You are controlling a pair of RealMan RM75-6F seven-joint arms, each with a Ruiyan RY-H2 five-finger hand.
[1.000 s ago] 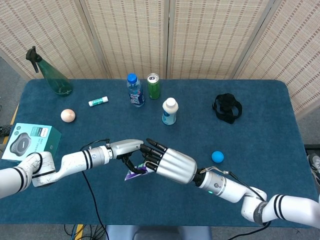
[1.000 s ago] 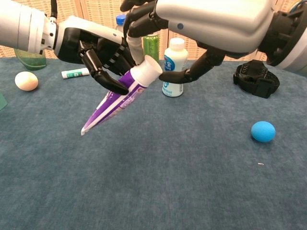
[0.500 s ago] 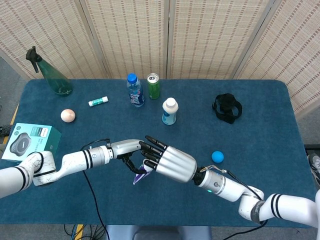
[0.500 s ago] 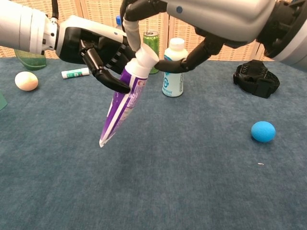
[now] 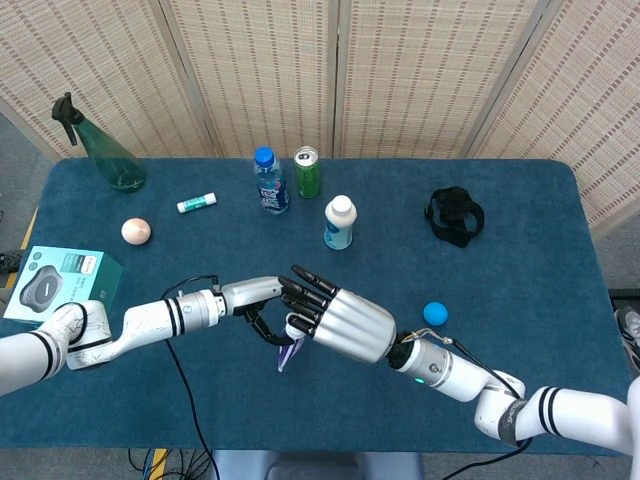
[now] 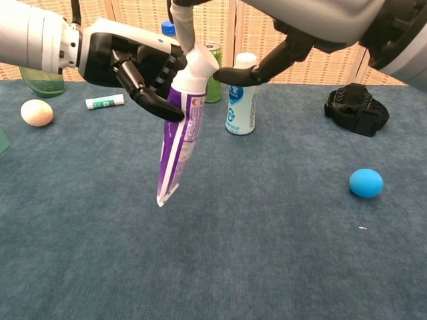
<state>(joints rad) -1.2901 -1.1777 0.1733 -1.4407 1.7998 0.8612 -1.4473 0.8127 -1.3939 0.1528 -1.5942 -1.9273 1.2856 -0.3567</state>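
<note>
The right robot hand (image 6: pixel 267 40) grips a purple and white tube (image 6: pixel 179 137) by its white cap end, pinching it between thumb and a finger. The tube hangs nearly upright above the blue desk (image 6: pixel 267 253), its flat crimped end pointing down and clear of the cloth. In the chest view the top of this robot hand is cut off by the frame edge, so only the thumb, a finger and part of the palm show. In the head view the right robot hand (image 5: pixel 335 318) covers most of the tube (image 5: pixel 289 352); only its lower tip shows below the fingers.

The left robot hand (image 6: pixel 137 63) sits just left of the tube, its dark fingers curled toward the upper part of the tube. Whether they touch or clasp it is hard to tell, since the tube and the other hand overlap them; in the head view the left robot hand (image 5: pixel 262 300) is partly hidden too.

At the far side stand a white bottle (image 5: pixel 339 222), a green can (image 5: pixel 307 172) and a blue-capped water bottle (image 5: pixel 270 182); the can and water bottle are mostly hidden behind the hands in the chest view. A blue ball (image 6: pixel 366 183) lies right, and a black strap (image 6: pixel 355 111) lies farther back. On the left lie an egg (image 6: pixel 37 113) and a small white stick (image 6: pixel 104 101).
</note>
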